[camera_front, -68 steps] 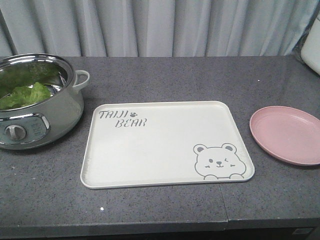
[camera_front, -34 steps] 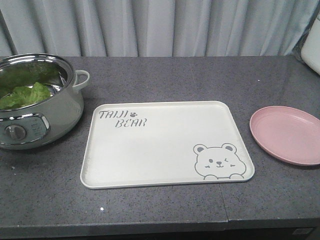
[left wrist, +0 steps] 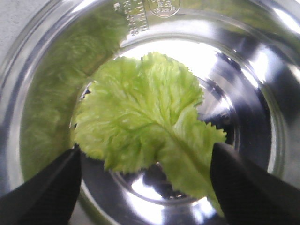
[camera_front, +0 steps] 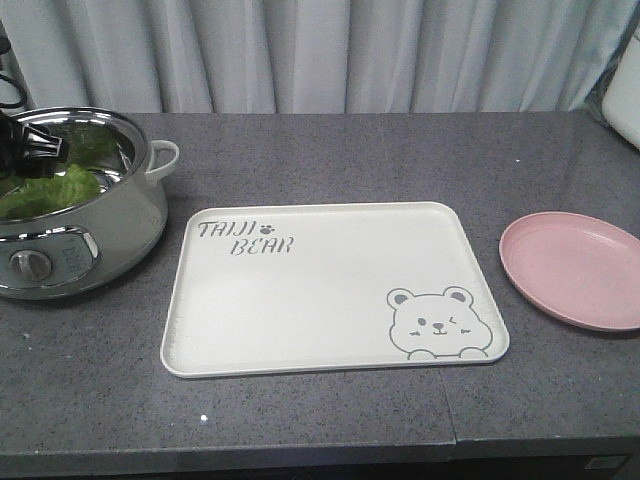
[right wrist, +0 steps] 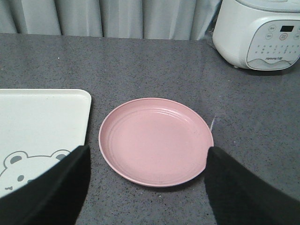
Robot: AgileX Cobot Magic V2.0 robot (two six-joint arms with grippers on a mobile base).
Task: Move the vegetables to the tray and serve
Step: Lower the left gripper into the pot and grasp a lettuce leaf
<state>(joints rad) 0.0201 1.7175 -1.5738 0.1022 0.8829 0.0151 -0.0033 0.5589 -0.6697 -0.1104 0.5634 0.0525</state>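
- Lettuce leaf (left wrist: 150, 117): bright green and ruffled at the edge, with a pale rib down its middle. It lies flat on the bottom of a shiny steel pot (left wrist: 262, 93), whose wall mirrors its green.
- Left gripper (left wrist: 145, 150): hangs over the pot's mouth, jaws spread wide to either side of the leaf, grasping nothing.
- Right gripper (right wrist: 147, 150): jaws likewise spread and unloaded, pointing toward a round pink plate (right wrist: 154, 117).
- Tray (camera_front: 320, 290): cream-white, rectangular, with rounded corners. It lies flat between the pot and the plate, apart from both.
- Counter (camera_front: 350, 160): dark grey speckled stone with a thin seam near its front edge.
- Rice cooker (right wrist: 253, 33): white, standing at the back beyond the plate.
- Curtain (camera_front: 330, 50): pale grey and pleated, closing the room behind the counter.
- Writing: the tray carries grey "TAIJI BEAR" lettering with a paw print, and a winking bear drawn at its near right corner. The marks stamped on the pot's inner wall and the labels on the cooker's panel are too small to read.
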